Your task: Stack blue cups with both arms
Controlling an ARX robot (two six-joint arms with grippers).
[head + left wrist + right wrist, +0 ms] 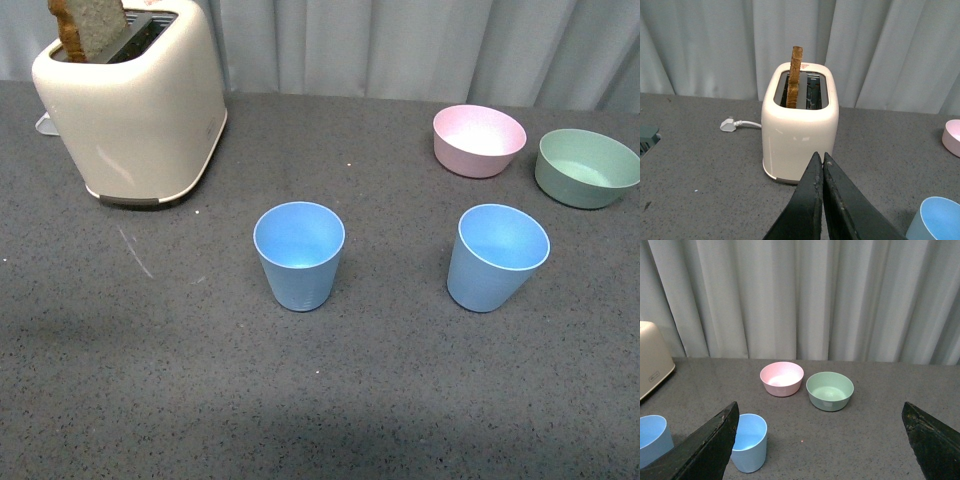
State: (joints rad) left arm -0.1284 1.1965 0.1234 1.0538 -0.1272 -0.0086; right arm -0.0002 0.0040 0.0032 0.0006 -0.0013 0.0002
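Note:
Two light-blue cups stand upright and apart on the grey table: one (299, 255) near the middle, the other (495, 257) to its right. Neither arm shows in the front view. My left gripper (819, 156) is shut with its black fingers pressed together and nothing between them; it points at the toaster, and the edge of a blue cup (937, 220) shows off to one side. My right gripper (820, 407) stands wide open and empty above the table. One blue cup (750, 442) sits just beside one of its fingers (710, 447), and the other cup (652, 439) lies farther out.
A cream toaster (135, 105) with a slice of bread (92, 25) stands at the back left; its white plug (730, 124) lies behind it. A pink bowl (478, 139) and a green bowl (586, 167) sit at the back right. Grey curtains hang behind the table.

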